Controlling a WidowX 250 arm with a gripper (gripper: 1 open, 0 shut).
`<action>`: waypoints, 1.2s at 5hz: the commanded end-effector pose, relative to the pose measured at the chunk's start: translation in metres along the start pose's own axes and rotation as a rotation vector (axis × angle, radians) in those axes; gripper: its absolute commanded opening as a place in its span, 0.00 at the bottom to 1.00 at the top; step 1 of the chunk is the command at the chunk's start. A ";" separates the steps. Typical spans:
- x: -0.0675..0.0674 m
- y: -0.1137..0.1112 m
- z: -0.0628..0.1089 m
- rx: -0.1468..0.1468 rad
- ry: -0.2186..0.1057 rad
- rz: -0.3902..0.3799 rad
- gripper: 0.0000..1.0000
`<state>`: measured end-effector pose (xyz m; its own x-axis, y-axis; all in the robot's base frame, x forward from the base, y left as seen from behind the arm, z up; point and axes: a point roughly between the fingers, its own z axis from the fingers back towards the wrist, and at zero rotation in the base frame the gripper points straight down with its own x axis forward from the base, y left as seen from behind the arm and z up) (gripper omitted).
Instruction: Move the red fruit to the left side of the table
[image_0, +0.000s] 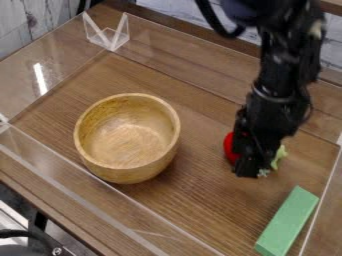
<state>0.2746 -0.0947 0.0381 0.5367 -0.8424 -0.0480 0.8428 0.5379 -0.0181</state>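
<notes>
The red fruit (231, 147) lies on the right part of the brown table (160, 75). Only a red sliver on its left and a bit of green stem (278, 155) on its right show. My gripper (254, 160) points straight down and has come down over the fruit, with its black fingers (249, 165) standing around it. The gripper body hides most of the fruit. The contact between fingers and fruit is not visible, so how far the jaws have closed on it is unclear.
A wooden bowl (127, 170) sits left of centre. A green rectangular block (289, 222) lies near the front right corner. Low clear acrylic walls edge the table, and a small clear stand (107, 32) is at the back left.
</notes>
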 end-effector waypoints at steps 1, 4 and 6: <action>0.006 0.015 0.007 0.063 -0.048 -0.042 0.00; 0.003 0.029 0.013 0.117 -0.082 -0.164 0.00; -0.013 0.026 0.009 0.132 -0.083 -0.121 1.00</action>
<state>0.2826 -0.0708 0.0319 0.4242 -0.9056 -0.0035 0.9035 0.4230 0.0690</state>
